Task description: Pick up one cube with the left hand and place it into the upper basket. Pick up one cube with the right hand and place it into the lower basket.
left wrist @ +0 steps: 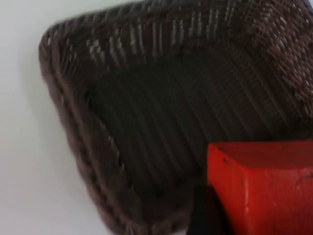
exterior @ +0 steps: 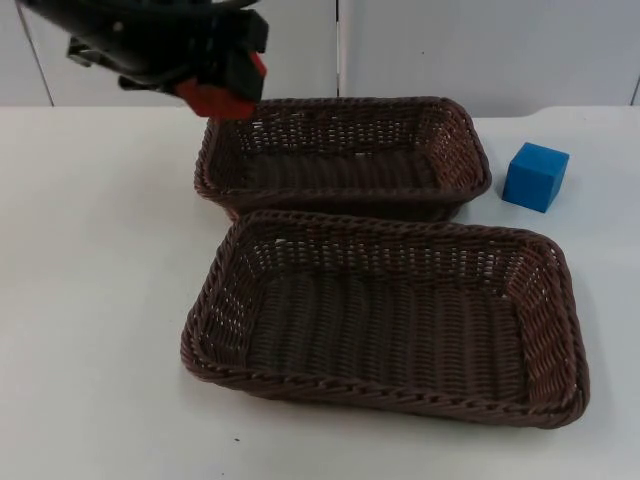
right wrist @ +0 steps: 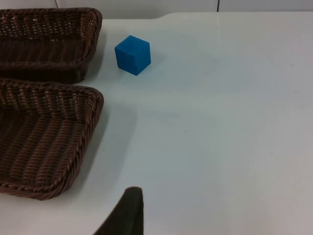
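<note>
Top view: left gripper (exterior: 215, 85) clamped on red cube (exterior: 222, 97), poised above far-left corner of upper basket (exterior: 455, 125), cube hanging just over the rim. Left wrist view: red cube (left wrist: 261, 188) pinched at the fingertips, upper basket (left wrist: 73, 122) directly beneath and beyond it, basket floor bare. Reads as the carry-and-place step for the left arm, release not yet made. Right wrist view: right gripper waiting, one black fingertip (right wrist: 128, 211) over bare table (right wrist: 220, 137); its fingers stand wide. Blue cube (right wrist: 132, 55) ahead and well apart from that fingertip, on the table just beside the far end of upper basket (right wrist: 93, 22); lower basket (right wrist: 93, 105) nearer, off to one side. Top view again: blue cube (exterior: 535, 176) beside the upper basket's end, lower basket (exterior: 560, 300) holding nothing.

Handling, as a judgement: both cubes look light, rigid, flat-faced, probably foam or plastic; slightly tilted to the rim line, so best squared up and gripped across two opposite faces at mid-height, not corners. Wicker baskets light, likely to shift if nudged
</note>
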You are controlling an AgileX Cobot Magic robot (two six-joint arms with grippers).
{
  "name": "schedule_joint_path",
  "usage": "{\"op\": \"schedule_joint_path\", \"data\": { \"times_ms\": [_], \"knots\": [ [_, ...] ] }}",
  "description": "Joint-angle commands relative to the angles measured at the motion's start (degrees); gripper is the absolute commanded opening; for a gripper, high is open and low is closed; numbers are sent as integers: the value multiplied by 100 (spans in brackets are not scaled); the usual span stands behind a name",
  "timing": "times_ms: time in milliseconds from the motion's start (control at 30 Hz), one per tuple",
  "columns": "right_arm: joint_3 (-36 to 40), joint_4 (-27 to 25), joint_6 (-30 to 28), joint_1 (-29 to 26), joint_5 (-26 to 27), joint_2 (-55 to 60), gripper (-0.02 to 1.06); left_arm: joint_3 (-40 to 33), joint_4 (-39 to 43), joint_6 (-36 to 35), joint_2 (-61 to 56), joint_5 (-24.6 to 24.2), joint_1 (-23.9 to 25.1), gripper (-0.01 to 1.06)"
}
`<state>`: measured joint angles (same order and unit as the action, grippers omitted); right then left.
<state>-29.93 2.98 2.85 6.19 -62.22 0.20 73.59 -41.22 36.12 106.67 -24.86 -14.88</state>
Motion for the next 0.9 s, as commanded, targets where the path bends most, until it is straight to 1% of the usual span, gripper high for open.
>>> {"op": "schedule_joint_path", "data": {
  "times_ms": [0,100,133,167,233,333,367,500,533,633,667,767,867],
  "knots": [
    [27,-29,-12,-33,45,-20,105,357,-17,172,299,-73,-110,0],
    [27,-29,-12,-33,45,-20,105,921,-18,218,783,-187,-221,0],
    [27,-29,-12,-33,45,-20,105,1075,-18,218,954,-187,-282,0],
    [27,-29,-12,-33,45,-20,105,1075,-18,218,954,-187,-282,0],
    [27,-29,-12,-33,45,-20,105,1563,-18,218,1345,-202,-395,0],
    [27,-29,-12,-33,45,-20,105,1995,-8,218,1710,-190,-481,0],
    [27,-29,-12,-33,45,-20,105,1995,-8,218,1710,-190,-481,0],
    [27,-29,-12,-33,45,-20,105,2604,-8,218,2237,-149,-508,0],
    [27,-29,-12,-33,45,-20,105,2604,-8,218,2237,-149,-508,0],
    [27,-29,-12,-33,45,-20,105,2814,-20,218,2545,146,-508,0],
    [27,-29,-12,-33,45,-20,105,2814,-20,218,2545,146,-508,0],
    [27,-29,-12,-33,45,-20,105,2866,-31,218,2783,389,-508,0],
    [27,-29,-12,-33,45,-20,105,2866,-21,218,2882,419,-508,0]
  ]
}}
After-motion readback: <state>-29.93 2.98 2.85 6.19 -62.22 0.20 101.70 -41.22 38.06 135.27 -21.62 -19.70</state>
